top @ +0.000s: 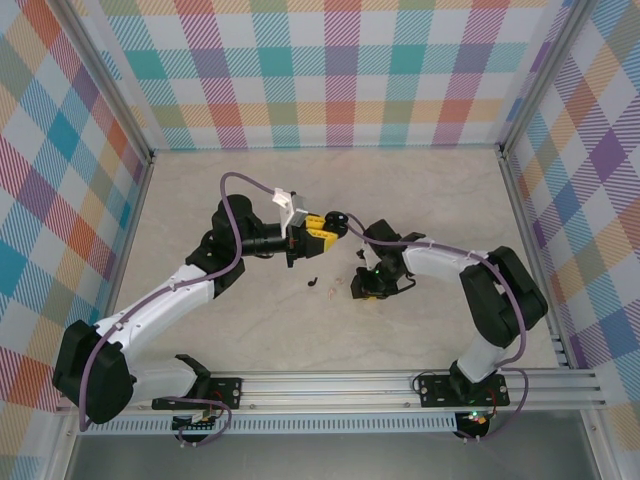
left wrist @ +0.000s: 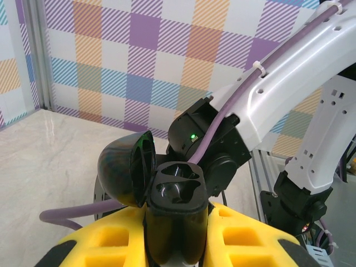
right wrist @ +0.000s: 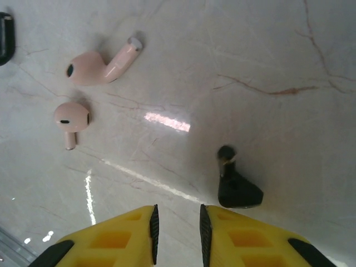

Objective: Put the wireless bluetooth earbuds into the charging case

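Black charging case (left wrist: 175,208), glossy moulded plastic, pinched low on its base between the yellow fingers (left wrist: 250,245) of the left gripper (left wrist: 177,247) and raised off the table. Open: domed lid (left wrist: 119,169) swung out on its hinge to the left in the left wrist view. Base projecting past the fingertips along their line, open face turned back toward that camera. Two comma-shaped wells sunk in the base, both empty. Seen from above, over the middle of the table (top: 200,190), a little toward the far edge.

Black earbud (right wrist: 236,189) lying on the table top, well apart from the case. Long axis roughly in line with the fingers of the right gripper (right wrist: 177,228): rounded bud at the near end, short stem pointing away, pale ring at its tip. Just ahead of one yellow finger (right wrist: 256,242), off to the side of the gap. From above, near the table's middle, slightly toward the near edge, between the two grippers.

Right gripper's black ribbed pads (right wrist: 154,233) drawn close, a narrow gap left between them, nothing in it.

Farther left in that view, two pink earbuds, smooth and matte, apart from each other. One (right wrist: 100,65) on its side, stem aimed up and right. The other (right wrist: 71,117) with its stem pointing back toward the gripper.

Table top pale, marble-patterned, thin brown veins, glossy.
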